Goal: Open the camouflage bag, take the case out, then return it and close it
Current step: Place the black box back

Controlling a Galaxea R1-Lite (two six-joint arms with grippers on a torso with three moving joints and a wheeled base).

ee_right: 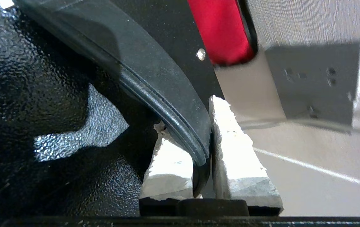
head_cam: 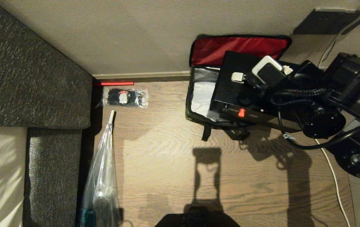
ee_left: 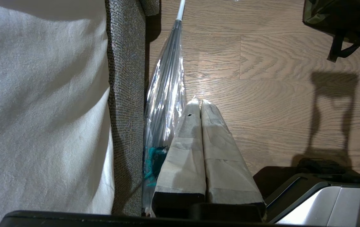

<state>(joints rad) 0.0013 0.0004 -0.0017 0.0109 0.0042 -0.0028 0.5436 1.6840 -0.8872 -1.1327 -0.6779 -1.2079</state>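
wooden floor by the wall carried the open camouflage bag (head_cam: 198,108), where the right pincer (ee_right: 203,157), pinching the handle (ee_right: 154,72) of the case (head_cam: 239,91), held it tilted; left pincer (ee_left: 200,108) pressed together.

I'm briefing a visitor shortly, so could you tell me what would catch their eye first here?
Probably the open camouflage bag by the wall, its red lid flipped back. The right gripper is shut on the handle of the black case, held tilted over the bag. The left gripper hangs shut beside a sofa.
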